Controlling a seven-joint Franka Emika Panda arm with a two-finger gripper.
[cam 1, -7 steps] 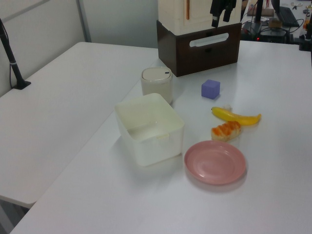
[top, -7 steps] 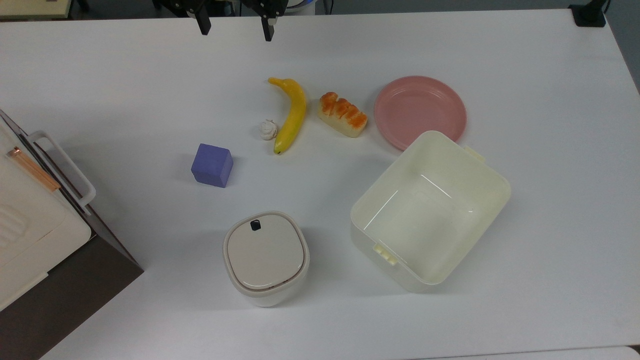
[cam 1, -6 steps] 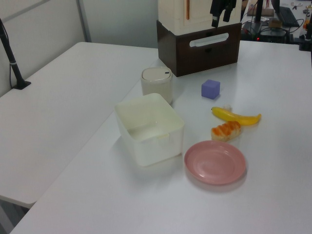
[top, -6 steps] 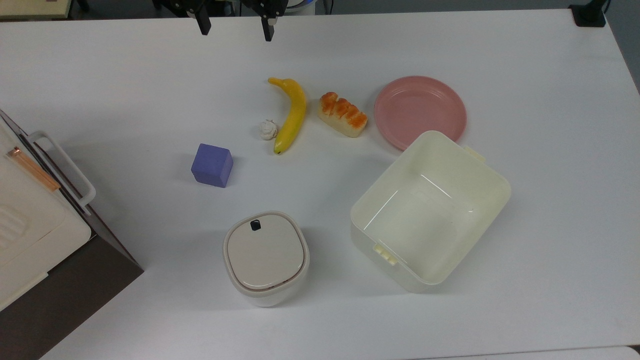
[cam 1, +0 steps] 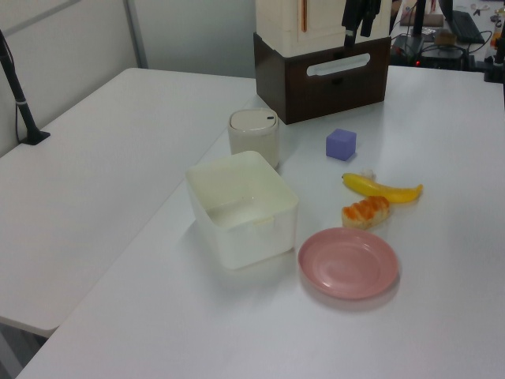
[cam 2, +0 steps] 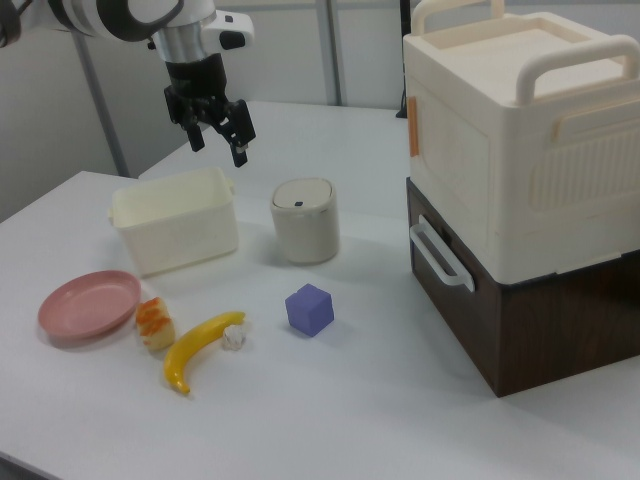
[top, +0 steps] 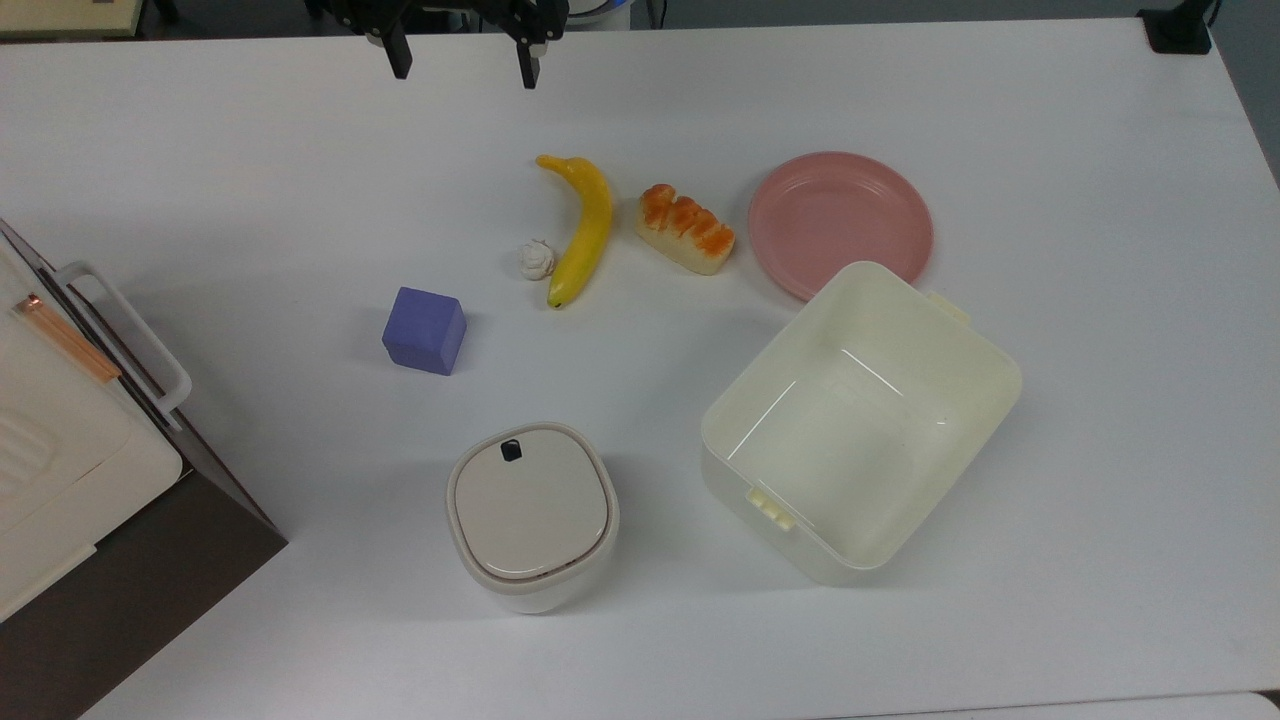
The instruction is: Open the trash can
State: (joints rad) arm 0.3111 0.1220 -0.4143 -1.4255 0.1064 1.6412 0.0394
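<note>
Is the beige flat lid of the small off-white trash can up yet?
No, the beige flat lid lies closed and flush on the small off-white trash can.

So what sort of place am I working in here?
Probably a robotics lab or office: a white table laid out with toy food like the banana, partition panels behind, and the open claw above.

A lab: robot arm [cam 2: 110,15] over white table [top: 1050,520], partition walls.

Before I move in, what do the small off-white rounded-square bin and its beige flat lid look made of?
The small off-white rounded-square bin looks like smooth moulded plastic with softly rounded corners. Its beige flat lid looks like matte plastic; the small dark button seems glossy.
</note>
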